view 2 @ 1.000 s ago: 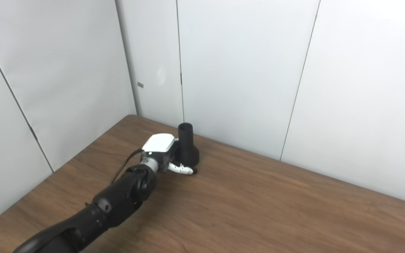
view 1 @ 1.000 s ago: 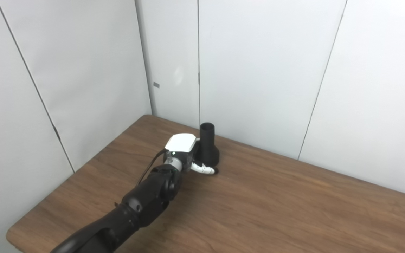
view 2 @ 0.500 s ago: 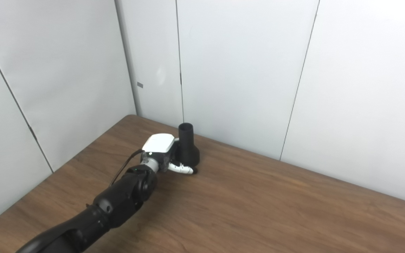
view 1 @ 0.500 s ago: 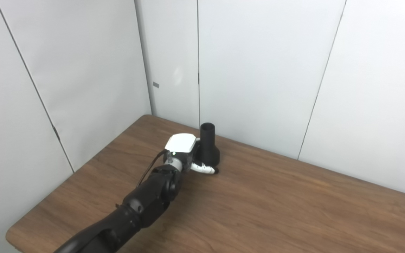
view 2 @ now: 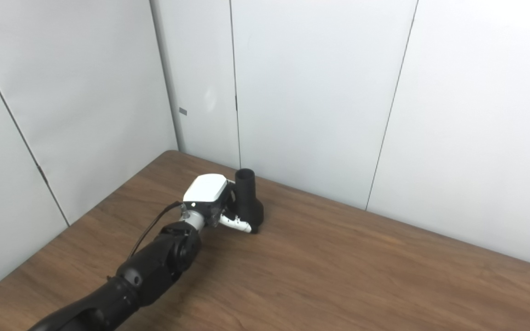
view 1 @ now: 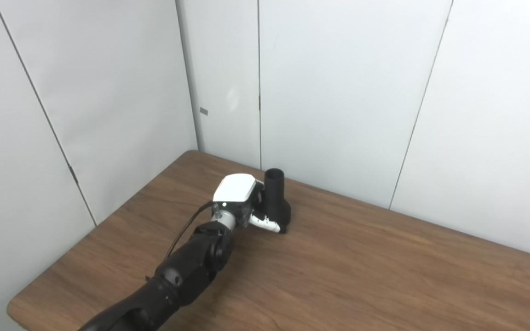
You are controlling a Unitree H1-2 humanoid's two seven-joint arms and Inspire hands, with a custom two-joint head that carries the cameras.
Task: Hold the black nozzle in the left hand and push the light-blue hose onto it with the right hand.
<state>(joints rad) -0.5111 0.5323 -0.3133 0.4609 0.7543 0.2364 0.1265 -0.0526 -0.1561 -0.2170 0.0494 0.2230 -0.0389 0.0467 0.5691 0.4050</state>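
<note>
The black nozzle (view 1: 275, 195) stands with its narrow open end up and its wide base on the brown table (view 1: 361, 276), near the back wall. My left hand (view 1: 241, 202) has its white back toward me and is closed around the nozzle's lower part from the left. The thumb (view 1: 265, 224) crosses the front of the base. The nozzle leans slightly to the left. It also shows in the right eye view (view 2: 248, 195). No light-blue hose is in view. My right hand is not in view.
White wall panels (view 1: 338, 92) stand close behind the nozzle and along the table's left side. The table's left corner (view 1: 14, 308) is near the bottom left.
The nozzle has shifted a little toward me and to the right together with my left hand, and my left forearm has drawn back slightly.
</note>
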